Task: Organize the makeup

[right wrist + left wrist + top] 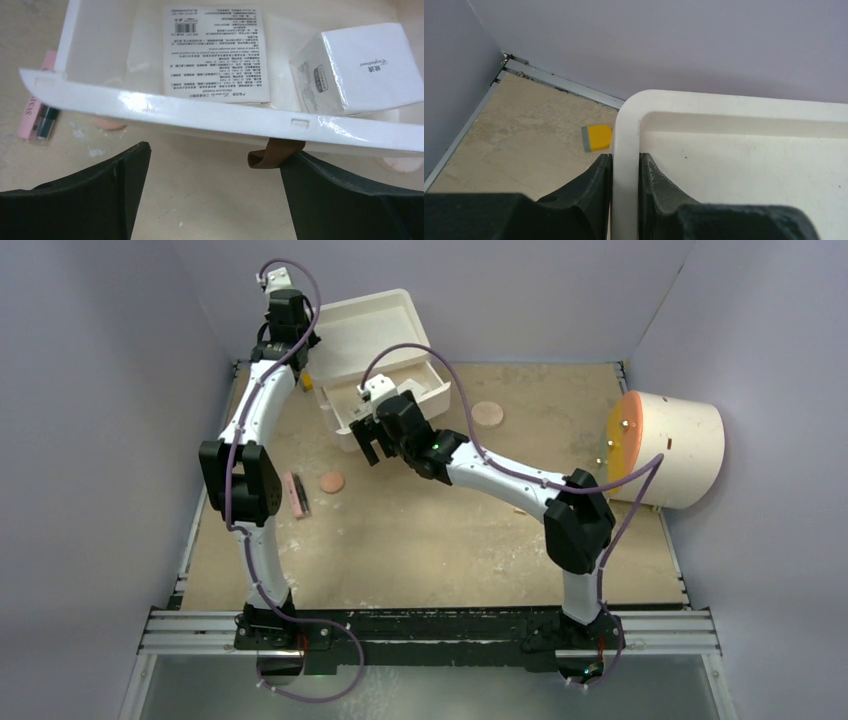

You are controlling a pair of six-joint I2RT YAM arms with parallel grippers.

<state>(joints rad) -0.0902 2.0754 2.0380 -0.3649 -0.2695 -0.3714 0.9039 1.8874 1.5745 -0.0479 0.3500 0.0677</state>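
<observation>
Some of the pink stick [39, 119] hides behind the white bin's wall [200, 117]

yellow block [599, 137], cream cylinder [680, 450] on its side

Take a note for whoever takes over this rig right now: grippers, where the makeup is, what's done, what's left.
Left gripper: shut on the lid rim, box open.
Right gripper: open, empty, at the box's front wall.
Done: flat printed packet and white carton are in the box.
On the table: pink stick, two peach discs, one beside the stick, one right of the box.
Left: put those three in.
</observation>
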